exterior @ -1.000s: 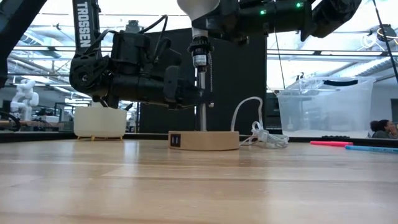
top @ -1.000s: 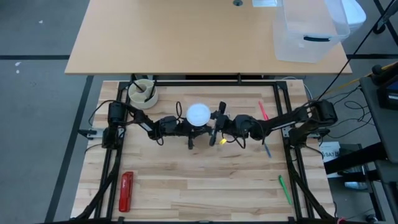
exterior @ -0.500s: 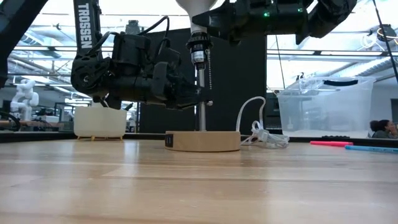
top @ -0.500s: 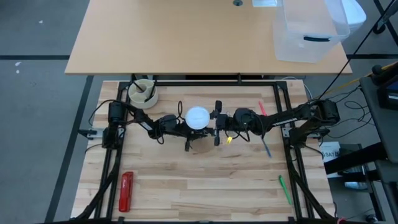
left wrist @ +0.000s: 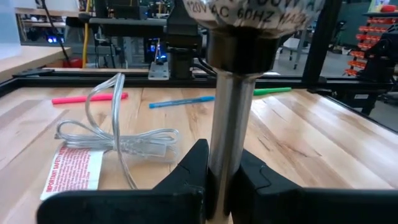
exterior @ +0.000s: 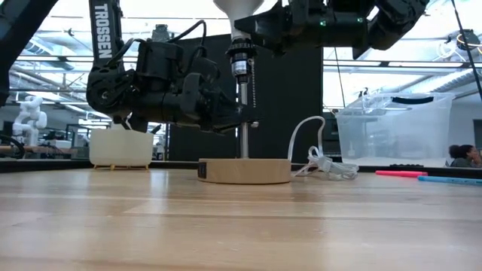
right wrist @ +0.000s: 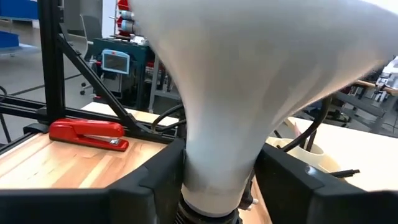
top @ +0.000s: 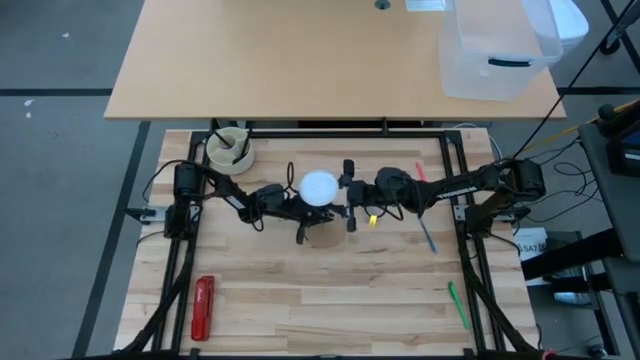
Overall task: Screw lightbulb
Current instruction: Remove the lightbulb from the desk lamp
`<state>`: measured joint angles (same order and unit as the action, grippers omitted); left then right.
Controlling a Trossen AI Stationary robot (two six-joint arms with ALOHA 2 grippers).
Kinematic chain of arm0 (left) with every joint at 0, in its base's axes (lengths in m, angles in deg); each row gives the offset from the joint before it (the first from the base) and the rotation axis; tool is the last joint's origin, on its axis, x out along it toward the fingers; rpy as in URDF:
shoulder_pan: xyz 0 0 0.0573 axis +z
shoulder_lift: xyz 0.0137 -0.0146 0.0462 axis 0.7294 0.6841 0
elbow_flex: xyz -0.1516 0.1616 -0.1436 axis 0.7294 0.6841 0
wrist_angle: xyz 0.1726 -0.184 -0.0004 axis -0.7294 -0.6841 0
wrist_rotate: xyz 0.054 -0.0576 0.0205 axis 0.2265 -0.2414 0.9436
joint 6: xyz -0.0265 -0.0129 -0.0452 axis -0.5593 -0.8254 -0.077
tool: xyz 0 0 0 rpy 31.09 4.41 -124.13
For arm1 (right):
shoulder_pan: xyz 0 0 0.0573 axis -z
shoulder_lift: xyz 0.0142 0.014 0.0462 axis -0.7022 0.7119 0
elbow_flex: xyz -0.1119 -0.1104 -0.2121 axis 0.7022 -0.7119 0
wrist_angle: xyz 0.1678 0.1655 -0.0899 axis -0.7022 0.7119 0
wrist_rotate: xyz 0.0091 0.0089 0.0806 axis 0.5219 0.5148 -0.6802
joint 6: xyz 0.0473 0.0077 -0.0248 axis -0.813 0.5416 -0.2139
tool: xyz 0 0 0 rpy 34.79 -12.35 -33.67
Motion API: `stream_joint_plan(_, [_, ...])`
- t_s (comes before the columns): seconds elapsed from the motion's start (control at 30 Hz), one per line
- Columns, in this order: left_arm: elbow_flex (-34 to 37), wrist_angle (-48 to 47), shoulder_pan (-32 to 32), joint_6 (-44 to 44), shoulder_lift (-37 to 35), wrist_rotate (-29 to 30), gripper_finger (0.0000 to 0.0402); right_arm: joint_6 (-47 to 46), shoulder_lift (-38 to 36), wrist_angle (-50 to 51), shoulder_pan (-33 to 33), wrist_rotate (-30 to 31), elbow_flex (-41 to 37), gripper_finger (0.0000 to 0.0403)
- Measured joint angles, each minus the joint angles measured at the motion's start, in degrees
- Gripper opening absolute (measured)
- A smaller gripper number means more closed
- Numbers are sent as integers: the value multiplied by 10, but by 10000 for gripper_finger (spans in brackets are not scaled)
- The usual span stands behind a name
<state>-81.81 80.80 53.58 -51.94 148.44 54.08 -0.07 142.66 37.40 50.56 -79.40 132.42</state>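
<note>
The white lightbulb (top: 320, 186) sits dome-up in the black socket (exterior: 239, 64) of a lamp. The lamp's metal post (exterior: 243, 120) rises from a round wooden base (exterior: 245, 171) resting flat on the table. My left gripper (left wrist: 224, 180) reaches in level from the table's left and is shut on the post. My right gripper (right wrist: 217, 186) comes level from the right, higher up. It is open, its fingers (right wrist: 155, 180) standing close on either side of the bulb's tapering neck (right wrist: 217, 162). My left gripper pinches the lamp's post (left wrist: 225, 155) about midway up, between its two fingers. The fingers come level from the table's left and lie across the post. The post stands upright, with the wooden base on the table.
A clear cord (exterior: 320, 162) lies coiled beside the base. There are a white bowl (top: 230, 150) at the far left, a red stapler (top: 203, 307) near the front left, and pink (top: 423, 178), blue (top: 428, 238) and green (top: 457, 305) pens on the right. A clear bin (top: 500, 50) stands on the far table.
My right gripper has swung a little toward the table's far edge and turned at the wrist beside the bulb. The lamp's base has turned slightly on the table, its dark switch shifting leftward in the low view. My left gripper has kept hold of the post.
</note>
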Motion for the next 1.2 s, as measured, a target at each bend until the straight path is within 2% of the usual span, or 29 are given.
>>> stream_joint_plan(0.23, [-1,-4,2,-7,0,-2,31,-27,-17,30,0,16,-1,247])
stream_joint_plan(0.3, [-1,-4,3,-9,0,1,31,-29,-31,53,-5,41,-1,257])
stream_joint_plan(0.47, [-1,-4,3,-9,0,12,31,-24,-76,122,-18,69,-2,262])
stream_joint_plan(0.77, [0,-4,3,-4,0,26,31,-27,-142,178,-63,111,-1,262])
stream_joint_plan(0.97, [0,-3,3,-5,0,38,31,-31,-169,212,-107,203,-11,263])
stream_joint_plan(1.13, [0,0,3,-5,0,64,31,-66,-171,139,-145,306,-63,263])
stream_joint_plan(1.2, [0,3,3,-6,1,77,31,-78,-163,76,-159,334,-92,263])
